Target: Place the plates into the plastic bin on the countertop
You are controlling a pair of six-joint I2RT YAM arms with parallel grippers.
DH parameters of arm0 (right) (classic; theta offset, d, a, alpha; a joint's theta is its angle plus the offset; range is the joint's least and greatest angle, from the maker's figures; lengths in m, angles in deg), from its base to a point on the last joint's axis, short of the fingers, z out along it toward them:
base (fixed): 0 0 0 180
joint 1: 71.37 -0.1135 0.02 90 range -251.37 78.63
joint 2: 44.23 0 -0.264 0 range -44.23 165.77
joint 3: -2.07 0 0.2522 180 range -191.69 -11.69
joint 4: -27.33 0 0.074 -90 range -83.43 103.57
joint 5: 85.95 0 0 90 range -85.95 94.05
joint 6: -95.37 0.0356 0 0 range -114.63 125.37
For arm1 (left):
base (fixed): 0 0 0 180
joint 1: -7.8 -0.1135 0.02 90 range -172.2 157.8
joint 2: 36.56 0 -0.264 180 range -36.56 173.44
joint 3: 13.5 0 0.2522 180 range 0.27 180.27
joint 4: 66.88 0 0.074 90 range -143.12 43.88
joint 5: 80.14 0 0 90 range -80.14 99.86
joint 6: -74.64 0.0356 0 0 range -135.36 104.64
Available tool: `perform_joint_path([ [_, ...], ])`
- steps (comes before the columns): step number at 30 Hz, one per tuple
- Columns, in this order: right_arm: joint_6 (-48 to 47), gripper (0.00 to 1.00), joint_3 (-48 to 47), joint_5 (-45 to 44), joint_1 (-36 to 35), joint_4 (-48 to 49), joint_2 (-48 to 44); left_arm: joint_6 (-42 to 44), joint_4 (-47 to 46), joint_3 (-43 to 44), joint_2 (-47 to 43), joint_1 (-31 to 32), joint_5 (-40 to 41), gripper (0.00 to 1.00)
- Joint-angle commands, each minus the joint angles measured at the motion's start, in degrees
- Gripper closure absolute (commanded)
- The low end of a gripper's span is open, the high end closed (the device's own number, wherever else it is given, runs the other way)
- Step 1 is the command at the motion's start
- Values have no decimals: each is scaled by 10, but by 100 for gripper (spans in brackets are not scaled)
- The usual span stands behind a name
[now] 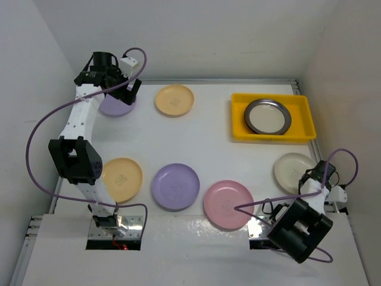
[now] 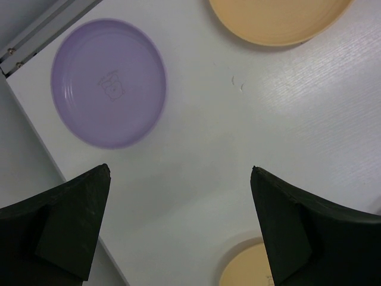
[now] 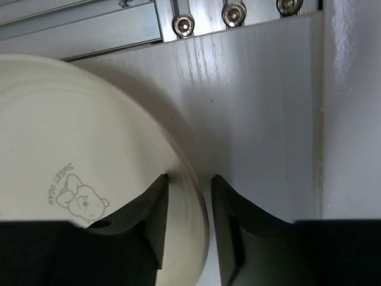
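On the white countertop lie a lavender plate, a pink plate, two yellow-orange plates and a cream plate. A steel-rimmed plate rests in the yellow plastic bin. My left gripper hangs open above a second lavender plate at the far left, its jaws wide with nothing between them. My right gripper straddles the right rim of the cream plate, one finger inside and one outside, a thin gap still showing.
White walls close in the left, back and right sides. A metal rail with bolts runs along the right edge just beyond the cream plate. The left wrist view also shows parts of two yellow-orange plates.
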Motion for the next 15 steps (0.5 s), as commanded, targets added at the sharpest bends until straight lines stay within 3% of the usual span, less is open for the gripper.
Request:
perform_joint_path([
  [1, 19, 70, 9, 7, 5, 20, 41, 5, 8, -5, -23, -5, -13, 0],
  [4, 31, 100, 3, -22, 6, -42, 28, 5, 13, -5, -23, -5, -13, 2],
  [9, 9, 100, 10, -31, 5, -67, -97, 18, 26, 0, -28, -5, -50, 4],
  [15, -16, 100, -85, -35, 2, -104, -224, 18, 26, 11, -11, 2, -92, 5],
])
